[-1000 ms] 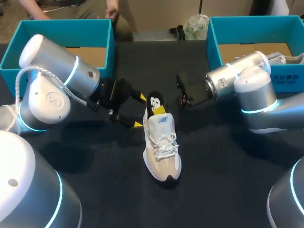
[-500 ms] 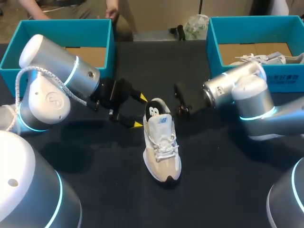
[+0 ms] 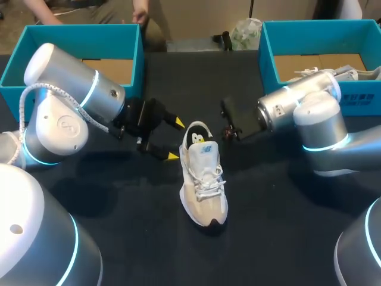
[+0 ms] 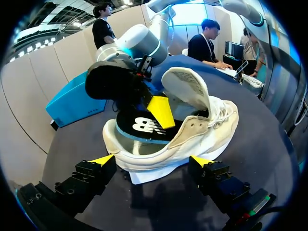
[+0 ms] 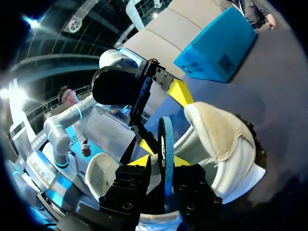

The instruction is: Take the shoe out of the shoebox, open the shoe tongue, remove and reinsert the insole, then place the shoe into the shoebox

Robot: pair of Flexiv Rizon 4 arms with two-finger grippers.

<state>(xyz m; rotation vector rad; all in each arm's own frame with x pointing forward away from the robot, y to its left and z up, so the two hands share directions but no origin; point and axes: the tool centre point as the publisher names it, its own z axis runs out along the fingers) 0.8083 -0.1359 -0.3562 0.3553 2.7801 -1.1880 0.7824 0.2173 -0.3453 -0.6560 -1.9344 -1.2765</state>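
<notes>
Shoe (image 3: 203, 185), two shoeboxes (image 3: 321, 27) on black table (image 3: 274, 238)

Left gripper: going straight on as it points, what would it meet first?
Probably the shoe: its side lies just ahead of the left gripper's open fingers. The right gripper grips its insole.

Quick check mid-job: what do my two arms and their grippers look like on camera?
Left arm and right arm: rounded silver-white links with glowing cyan rings at the joints. A white braided cable loops along the left arm. Left gripper and right gripper: black, blocky, each with two fingers ending in bright yellow wedge tips.
</notes>
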